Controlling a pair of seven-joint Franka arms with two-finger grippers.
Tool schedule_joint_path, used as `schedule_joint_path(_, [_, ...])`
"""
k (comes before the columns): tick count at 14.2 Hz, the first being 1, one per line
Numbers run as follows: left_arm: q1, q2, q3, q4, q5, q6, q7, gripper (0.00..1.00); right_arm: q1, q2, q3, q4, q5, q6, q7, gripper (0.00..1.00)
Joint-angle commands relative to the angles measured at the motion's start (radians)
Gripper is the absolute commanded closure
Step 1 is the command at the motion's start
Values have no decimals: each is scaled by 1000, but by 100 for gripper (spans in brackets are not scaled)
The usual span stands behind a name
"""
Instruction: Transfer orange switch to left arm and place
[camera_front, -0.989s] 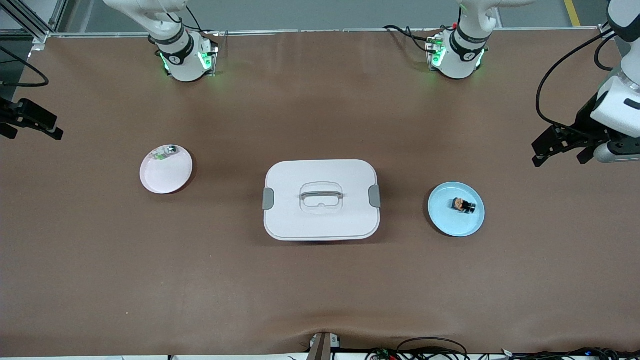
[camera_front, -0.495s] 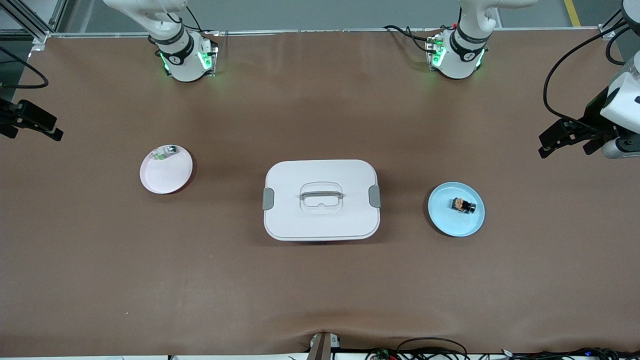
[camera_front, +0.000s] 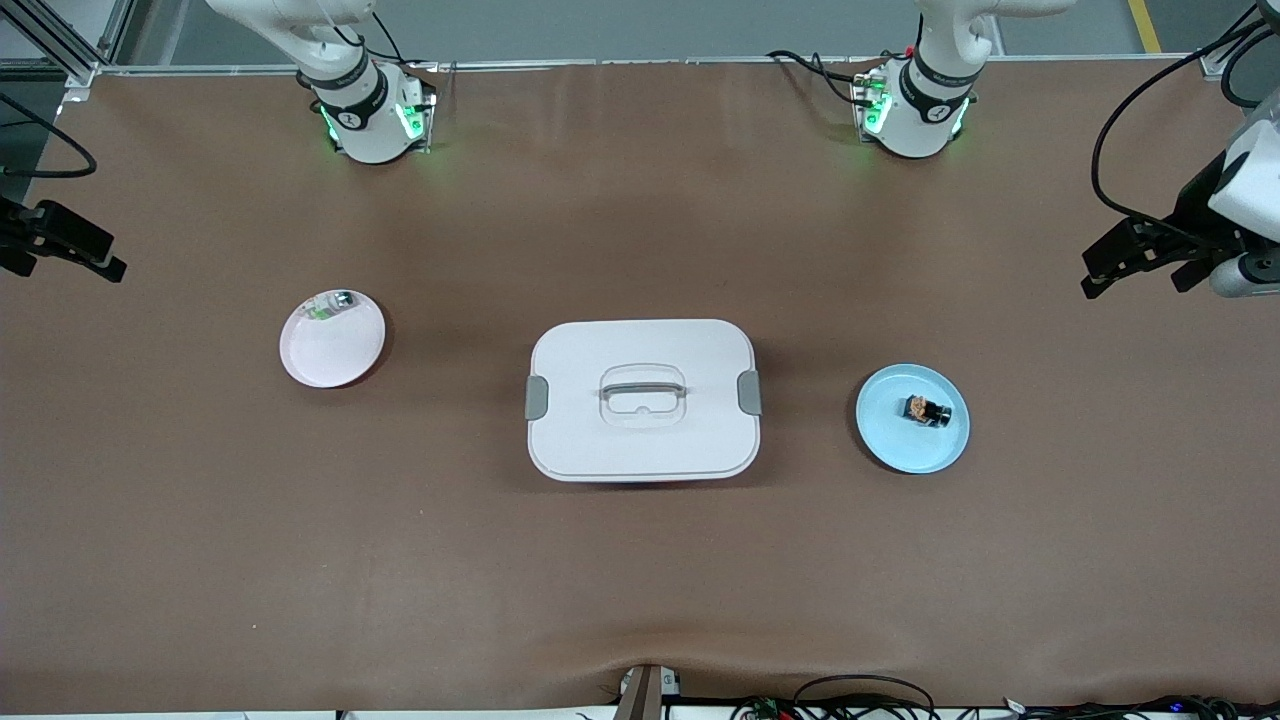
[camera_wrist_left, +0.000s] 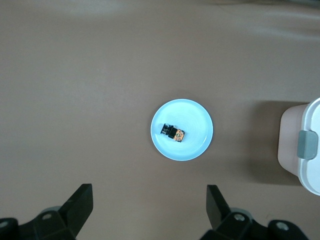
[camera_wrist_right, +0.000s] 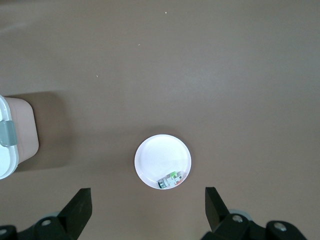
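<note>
- Here, in the front view, the box (camera_front: 642, 400) sits mid-table with its lid on, grey latches at both ends and a recessed handle on top.
- The blue plate (camera_front: 893, 446) lies toward the left arm's end of the table, near the box but apart from it; the switch (camera_front: 928, 410) lies on its side on that plate.
- The pink plate (camera_front: 325, 358) lies toward the right arm's end, a little farther from the front camera than the blue plate, and holds a small green-and-silver part (camera_front: 332, 303) at its rim.
- The left gripper (camera_front: 1140, 268) hangs in the air at the left arm's end of the table, over bare mat and well apart from the blue plate; its fingers are spread and hold nothing.
- The right gripper (camera_front: 55, 255) is over the table's edge at the right arm's end, well apart from the pink plate, and only partly in view.
- Next, the left wrist view looks straight down: the blue plate (camera_wrist_left: 195, 120) with the switch (camera_wrist_left: 173, 132) on it, the box's (camera_wrist_left: 306, 150) corner at the picture's edge, and the left gripper's fingers (camera_wrist_left: 80, 202) wide apart with nothing between them.
- Lastly, the right wrist view shows the pink plate (camera_wrist_right: 160, 157) with the part (camera_wrist_right: 170, 180) on it, the box (camera_wrist_right: 6, 140) at the edge, and the right gripper's fingers (camera_wrist_right: 80, 202) spread, empty.
</note>
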Motion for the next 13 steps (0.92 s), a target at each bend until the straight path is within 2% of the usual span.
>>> schedule_joint_path(1, [-12, -3, 13, 11, -5, -19, 29, 0, -10, -21, 7, -21, 11, 4, 16, 0])
schedule_joint_path(13, [-11, 12, 13, 42, -3, -29, 25, 0, -10, -21, 7, -21, 11, 4, 16, 0])
